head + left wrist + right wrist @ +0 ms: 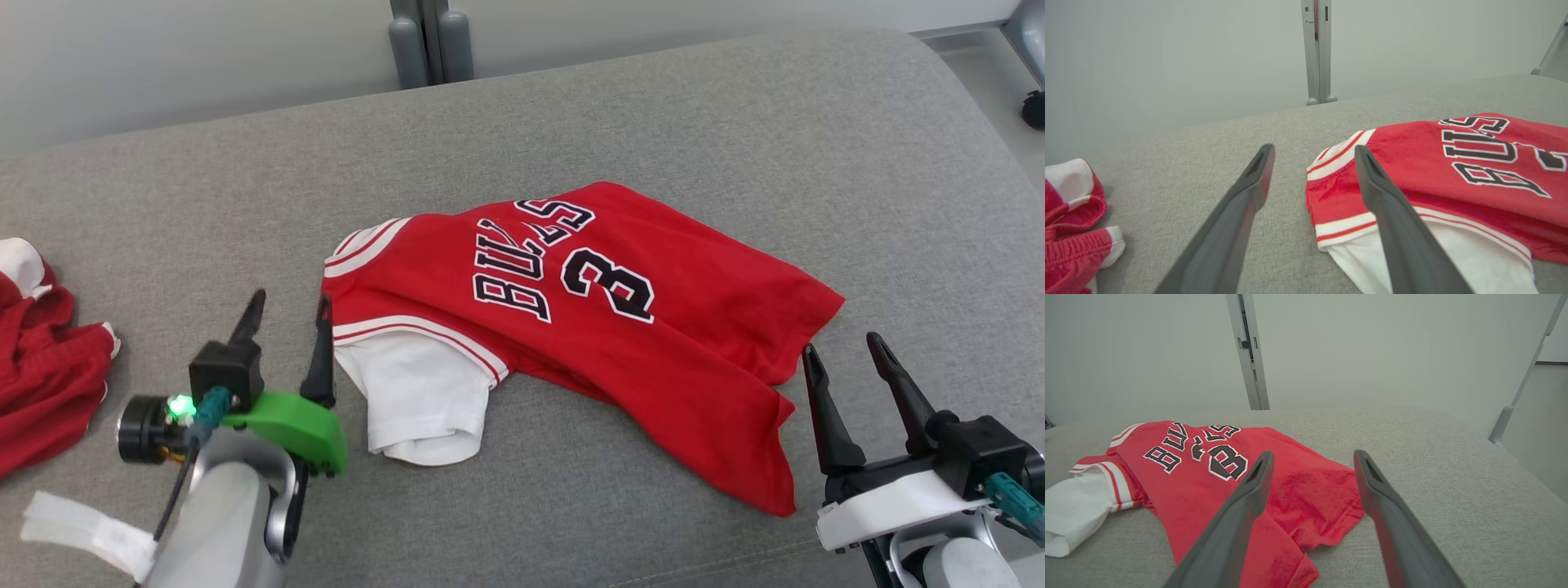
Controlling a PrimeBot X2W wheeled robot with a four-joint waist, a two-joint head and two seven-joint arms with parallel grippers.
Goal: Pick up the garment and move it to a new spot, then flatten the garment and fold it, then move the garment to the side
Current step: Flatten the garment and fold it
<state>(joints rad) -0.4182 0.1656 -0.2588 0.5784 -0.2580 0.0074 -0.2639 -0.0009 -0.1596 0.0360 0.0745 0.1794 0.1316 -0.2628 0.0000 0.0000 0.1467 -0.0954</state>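
The crumpled red-and-white cloth heap runs off the head view's left edge. A fold in the red basketball jersey hides part of its black lettering.

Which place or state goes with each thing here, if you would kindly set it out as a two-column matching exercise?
Things: 1 red jersey; 2 white sleeve; 3 second red garment; 4 right gripper.
Places or states: A at the head view's left edge; B jaws open, near the jersey's hem; C lying in the middle, printed with a 3; D sticking out under the striped armhole.
Pairs: 1-C, 2-D, 3-A, 4-B.
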